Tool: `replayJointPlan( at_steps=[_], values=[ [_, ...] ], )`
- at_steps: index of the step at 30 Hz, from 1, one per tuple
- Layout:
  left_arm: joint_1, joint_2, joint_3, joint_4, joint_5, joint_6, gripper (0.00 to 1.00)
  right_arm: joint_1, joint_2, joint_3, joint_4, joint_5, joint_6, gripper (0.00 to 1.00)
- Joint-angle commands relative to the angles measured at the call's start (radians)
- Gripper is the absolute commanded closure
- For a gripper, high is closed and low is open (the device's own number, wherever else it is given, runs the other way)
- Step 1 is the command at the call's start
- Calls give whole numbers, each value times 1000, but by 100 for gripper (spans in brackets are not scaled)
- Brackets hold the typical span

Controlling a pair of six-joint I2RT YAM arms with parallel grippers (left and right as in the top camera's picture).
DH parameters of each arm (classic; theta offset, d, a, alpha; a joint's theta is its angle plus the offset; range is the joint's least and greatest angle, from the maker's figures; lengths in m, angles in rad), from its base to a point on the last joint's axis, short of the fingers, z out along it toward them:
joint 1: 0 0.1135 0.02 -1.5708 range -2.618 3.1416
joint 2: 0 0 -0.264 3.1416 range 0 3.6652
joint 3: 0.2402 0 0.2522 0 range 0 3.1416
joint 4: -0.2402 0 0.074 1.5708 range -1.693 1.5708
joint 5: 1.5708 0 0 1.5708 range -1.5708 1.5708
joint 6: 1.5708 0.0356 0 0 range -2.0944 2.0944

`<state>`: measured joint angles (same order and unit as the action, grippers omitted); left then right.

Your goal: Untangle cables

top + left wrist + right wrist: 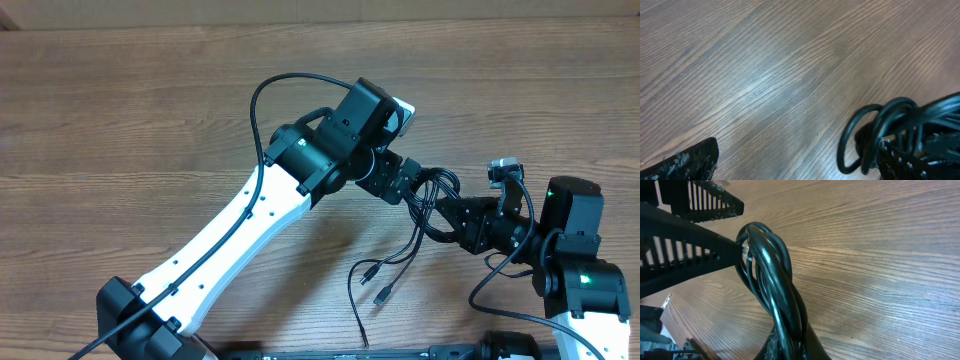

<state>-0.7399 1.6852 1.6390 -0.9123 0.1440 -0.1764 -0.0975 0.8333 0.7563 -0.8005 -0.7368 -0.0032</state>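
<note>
Right gripper [452, 224] clamped on cables [771, 275], its fingertips buried under bundle; left gripper [410, 190] spread wide beside loop, fingers [690, 162] cropped.

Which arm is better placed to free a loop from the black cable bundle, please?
Left: the left gripper is open at the thin black cable bundle; the right gripper is shut on it.

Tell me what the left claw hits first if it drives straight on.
The cables: their looped bundle sits at the tip of the open left claw, seemingly touching one finger. The shut right claw holds it just beyond.
</note>
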Motion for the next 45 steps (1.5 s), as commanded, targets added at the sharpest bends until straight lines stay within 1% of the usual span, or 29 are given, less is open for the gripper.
replayJointPlan(
  at_steps=[1,6,12,16,18,20,26,28,31,32,33,34,36,38,41,45],
  values=[
    [-7,44,18,0,-28,19,0,-3,-7,-2,10,-27,3,96],
    [-7,105,18,0,-14,11,0,-3,-7,-2,13,-27,3,96],
    [-7,125,18,4,-14,11,0,-3,-7,-2,15,-42,3,96],
    [-6,125,18,-9,-48,3,0,-3,-7,-2,15,-43,3,96],
    [-3,125,18,-36,-126,-46,0,-3,-7,-2,15,-43,3,96],
    [3,125,18,-56,-171,-90,0,-3,-7,-2,14,-43,3,96],
    [14,125,18,-51,-177,-230,0,-3,-7,-2,15,-42,3,96],
    [14,125,18,-48,-177,-296,0,-3,-7,-2,14,-42,3,96],
    [18,125,18,-48,-178,-438,0,-3,-7,-2,14,-42,3,96],
    [19,125,18,-48,-177,-463,0,-3,-7,-2,13,-42,3,96],
    [25,125,18,-48,-177,-540,1,-3,-7,-2,11,-42,3,96],
    [28,125,18,-51,-177,-573,0,-3,-7,-2,10,-42,3,96],
    [37,125,18,-56,-177,-617,9,-3,-7,-2,11,-42,3,96],
    [40,125,18,-57,-169,-615,8,-3,-7,-2,11,-42,-1,96],
    [40,125,19,-64,-169,-573,1,-3,-7,-2,13,-41,-1,96],
    [43,109,20,-70,-110,-548,1,-3,-7,-2,13,-31,-1,96]
  ],
)
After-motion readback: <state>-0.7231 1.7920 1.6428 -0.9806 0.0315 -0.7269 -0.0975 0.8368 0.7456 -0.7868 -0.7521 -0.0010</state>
